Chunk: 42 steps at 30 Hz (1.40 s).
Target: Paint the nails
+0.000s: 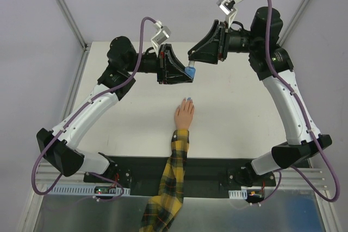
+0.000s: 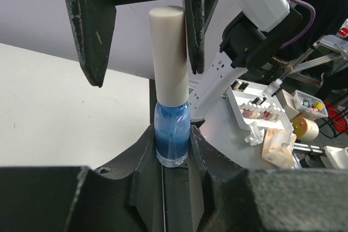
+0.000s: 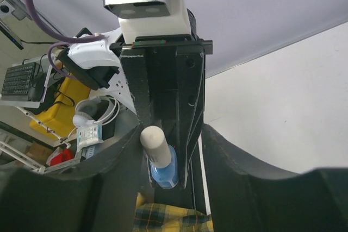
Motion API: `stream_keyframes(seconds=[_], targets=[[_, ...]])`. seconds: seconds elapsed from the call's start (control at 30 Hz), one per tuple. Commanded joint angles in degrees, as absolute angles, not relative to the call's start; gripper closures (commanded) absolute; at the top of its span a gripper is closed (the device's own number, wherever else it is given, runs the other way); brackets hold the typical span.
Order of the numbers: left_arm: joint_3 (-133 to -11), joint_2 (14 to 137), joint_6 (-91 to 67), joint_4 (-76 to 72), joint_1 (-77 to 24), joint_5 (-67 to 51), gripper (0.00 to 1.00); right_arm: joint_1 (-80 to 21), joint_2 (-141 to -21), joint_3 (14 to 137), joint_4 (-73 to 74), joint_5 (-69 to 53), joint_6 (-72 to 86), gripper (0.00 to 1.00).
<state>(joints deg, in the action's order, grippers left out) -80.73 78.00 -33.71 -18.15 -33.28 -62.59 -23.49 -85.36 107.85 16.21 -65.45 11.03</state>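
Observation:
A small peach hand (image 1: 184, 116) in a yellow-black plaid sleeve (image 1: 172, 180) lies palm down on the white table. Its tiny nails (image 1: 188, 100) point away from me, and some look light blue. My left gripper (image 1: 185, 73) is shut on a small blue bottle (image 1: 191, 71) with a white cap (image 2: 169, 52) and holds it above the table beyond the fingertips. In the left wrist view the bottle (image 2: 172, 137) sits between the jaws. My right gripper (image 1: 193, 56) is open around the cap, and one finger (image 2: 196, 20) touches it. The right wrist view shows the cap (image 3: 153, 140) and the sleeve (image 3: 168, 221).
The white table (image 1: 244, 112) ends at a black base rail (image 1: 179, 169) at the near edge. Frame posts stand at the back corners. Off the table, the left wrist view shows a white tray of small bottles (image 2: 255, 107) and crumpled tissue (image 2: 280, 145).

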Motion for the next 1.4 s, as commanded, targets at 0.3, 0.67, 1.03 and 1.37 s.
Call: stream_keyframes(seconds=[0.3, 0.67, 1.03, 1.37], targets=[[-83.49, 78.22, -32.44, -17.43, -32.7, -60.31, 1.0, -25.31, -83.76, 105.12, 15.17, -66.11, 9.95, 0.76], [-90.25, 79.0, -16.36, -7.12, -34.09, -23.34, 1.0, -45.23, -81.02, 106.86, 45.92, 7.77, 2.54, 1.0], [-91.15, 82.8, -16.26, -8.79, -36.3, -23.37, 1.0, -46.14, -82.09, 112.05, 45.53, 18.02, 1.94, 0.96], [-84.11, 77.96, -17.31, -2.64, -35.86, -38.29, 1.0, -31.06, -79.72, 117.78, 42.9, -19.26, -2.99, 0.22]])
